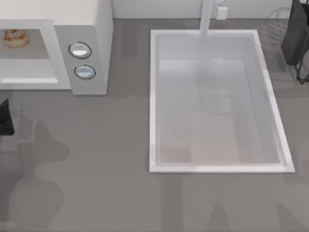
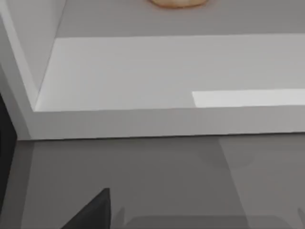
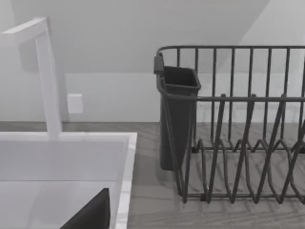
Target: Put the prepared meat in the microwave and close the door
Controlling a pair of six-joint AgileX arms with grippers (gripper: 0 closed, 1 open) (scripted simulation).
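No brand, label or lettering can be read on anything before me; the two knobs (image 1: 81, 50) on the microwave's grey panel are plain discs.

My left gripper (image 1: 5, 118) sits at the far left edge of the table, a dark shape just in front of the microwave (image 1: 91, 19) and a little apart from it. It holds nothing and touches nothing that I can see. Whether its fingers are apart or together I cannot tell; in my left wrist view a single dark wedge of it (image 2: 90, 214) juts up over the grey table (image 2: 157, 176).

The prepared meat (image 1: 16, 37) lies beyond my left gripper, inside the open cavity of the microwave, resting on the cavity floor well back from the front lip. My left wrist view catches its lower edge (image 2: 178, 3) past the white sill of the opening.

My right arm is off to the right, with the sink (image 1: 154, 96) between it and my left gripper. A dark wire dish rack (image 3: 238, 143) with a cutlery cup (image 3: 177, 114) stands ahead of it, and the white faucet (image 3: 47, 81) rises beside the sink rim. A dark wedge of the right gripper (image 3: 90, 214) shows here too, and I cannot tell how its fingers stand.
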